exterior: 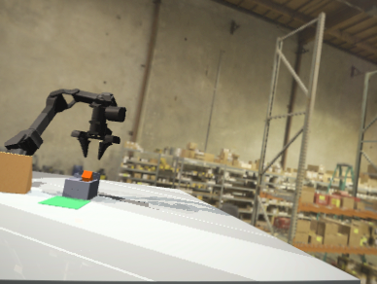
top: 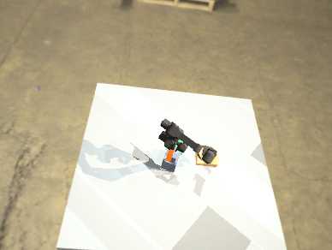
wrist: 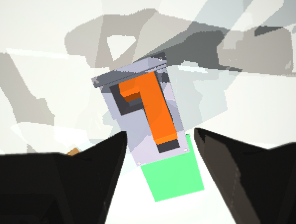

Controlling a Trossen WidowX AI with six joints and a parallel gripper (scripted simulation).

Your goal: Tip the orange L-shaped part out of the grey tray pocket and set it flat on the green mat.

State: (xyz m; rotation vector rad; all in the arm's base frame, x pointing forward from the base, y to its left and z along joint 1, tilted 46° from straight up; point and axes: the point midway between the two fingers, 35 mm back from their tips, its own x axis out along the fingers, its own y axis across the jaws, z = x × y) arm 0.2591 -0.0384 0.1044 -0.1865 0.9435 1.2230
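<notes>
The orange L-shaped part point(top: 169, 155) point(exterior: 86, 175) point(wrist: 159, 112) is in the grey tray point(top: 168, 166) point(exterior: 80, 190) point(wrist: 120, 122). It looks tilted: its straight end, toward the mat, stands above the tray top, with dark pocket showing beyond that end. Its L-shaped end is at the tray's far side in the wrist view, lower in the pocket. The green mat point(exterior: 63, 202) point(wrist: 172, 177) lies flat beside the tray, mostly hidden in the top view. My gripper point(top: 175, 148) point(exterior: 93, 159) point(wrist: 160, 134) is open and empty above the tray, its fingertips on either side of the straight end in the wrist view.
An orange-brown block point(exterior: 15, 172) point(wrist: 74, 151) stands at the arm's base, to the left of the tray in the exterior view. The white table point(top: 128, 205) point(exterior: 160, 243) carries the tray and mat. Shadows of the arm fall across it.
</notes>
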